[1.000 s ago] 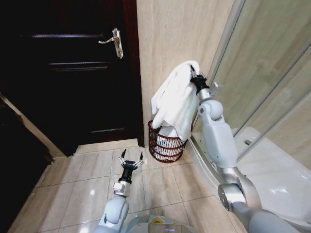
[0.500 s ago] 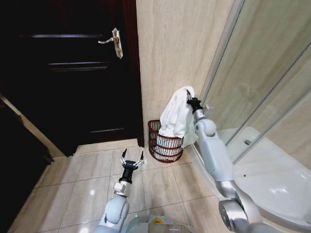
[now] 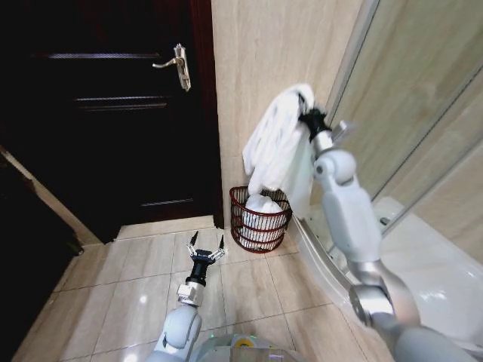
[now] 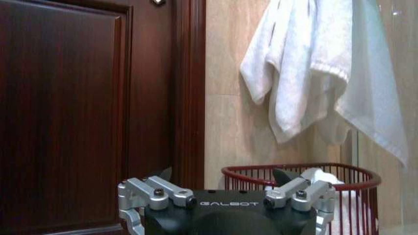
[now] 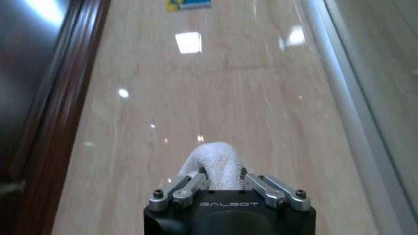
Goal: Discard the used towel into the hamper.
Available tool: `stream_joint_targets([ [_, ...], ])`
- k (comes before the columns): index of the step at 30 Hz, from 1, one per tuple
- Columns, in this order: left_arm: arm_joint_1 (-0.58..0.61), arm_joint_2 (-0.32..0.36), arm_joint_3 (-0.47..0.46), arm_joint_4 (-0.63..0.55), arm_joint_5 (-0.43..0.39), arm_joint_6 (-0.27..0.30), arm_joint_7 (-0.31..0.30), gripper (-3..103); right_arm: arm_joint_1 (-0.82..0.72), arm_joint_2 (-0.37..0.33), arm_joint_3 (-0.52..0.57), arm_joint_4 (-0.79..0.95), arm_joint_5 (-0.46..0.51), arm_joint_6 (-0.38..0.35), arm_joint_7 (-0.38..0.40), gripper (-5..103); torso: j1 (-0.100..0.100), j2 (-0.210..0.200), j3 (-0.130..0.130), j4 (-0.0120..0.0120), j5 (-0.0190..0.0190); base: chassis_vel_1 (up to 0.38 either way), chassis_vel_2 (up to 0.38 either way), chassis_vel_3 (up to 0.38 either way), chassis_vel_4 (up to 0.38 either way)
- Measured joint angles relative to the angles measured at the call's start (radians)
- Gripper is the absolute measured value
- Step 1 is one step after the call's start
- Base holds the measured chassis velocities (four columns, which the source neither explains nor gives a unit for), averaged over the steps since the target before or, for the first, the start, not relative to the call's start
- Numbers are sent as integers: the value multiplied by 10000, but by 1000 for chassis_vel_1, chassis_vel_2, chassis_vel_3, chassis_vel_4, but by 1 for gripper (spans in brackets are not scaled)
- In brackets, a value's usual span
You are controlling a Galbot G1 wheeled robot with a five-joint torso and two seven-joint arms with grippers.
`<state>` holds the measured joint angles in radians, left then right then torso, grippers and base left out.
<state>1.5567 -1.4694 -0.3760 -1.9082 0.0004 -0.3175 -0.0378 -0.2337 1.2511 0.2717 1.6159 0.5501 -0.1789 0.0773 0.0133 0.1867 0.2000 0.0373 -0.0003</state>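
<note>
My right gripper [image 3: 309, 115] is raised high beside the beige wall and is shut on the top fold of the white towel [image 3: 276, 142]. The towel hangs down above the hamper [image 3: 260, 223], a dark red wire basket on the floor in the corner. In the left wrist view the towel [image 4: 307, 63] ends clear above the hamper's rim [image 4: 261, 170], and some white cloth [image 4: 319, 175] lies inside. The right wrist view has the towel [image 5: 216, 159] pinched between the right gripper's [image 5: 220, 174] fingers. My left gripper [image 3: 205, 252] is open, low over the floor tiles, facing the hamper.
A dark wooden door [image 3: 113, 128] with a metal handle [image 3: 174, 65] stands left of the hamper. A glass shower screen [image 3: 407, 113] and its raised white curb [image 3: 317, 253] lie to the right. Open tile floor [image 3: 106, 294] spreads in front.
The right gripper first dropped with the towel toward the hamper, then rose again to high above it, still holding the towel. The left arm has not moved.
</note>
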Motion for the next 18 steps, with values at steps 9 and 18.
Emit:
stream_joint_targets([
  [9, 15, 30, -86, -25, -55, -82, 0, 100, -409, 671, -45, -1050, -87, 443, -37, 15, 0, 0, 1, 1, 3, 0, 0, 0, 0],
  [18, 16, 41, -111, 50, -146, -232, -10, 100, -1744, 1150, 149, -1914, -577, 1104, -251, 15, 0, -1, 1, 1, 2, 0, 0, 0, 0],
])
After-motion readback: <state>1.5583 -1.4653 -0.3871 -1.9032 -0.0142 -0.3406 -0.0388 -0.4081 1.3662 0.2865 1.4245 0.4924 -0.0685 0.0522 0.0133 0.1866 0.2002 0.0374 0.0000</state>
